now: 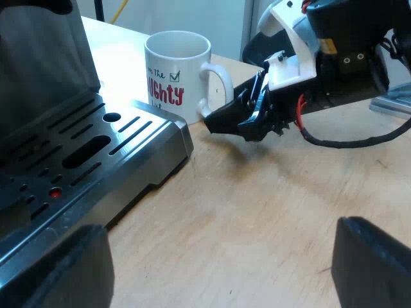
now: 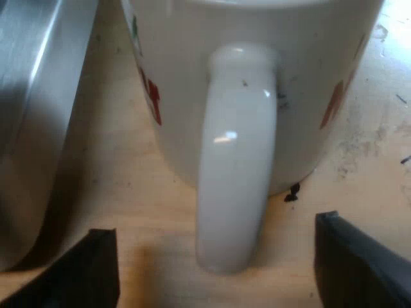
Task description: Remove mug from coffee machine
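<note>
white mug point(image 2: 257, 96) stands on the table point(image 2: 359, 167), its handle between the right gripper's point(image 2: 215, 273) spread, unclenched fingers.

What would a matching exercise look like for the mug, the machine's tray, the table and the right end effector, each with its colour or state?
Things: 1 mug; 2 tray; 3 table; 4 right end effector.
Descriptions: A open, either side of the handle; B pale wood; C white with red lettering; D slotted silver metal.
Pairs: 1-C; 2-D; 3-B; 4-A.
</note>
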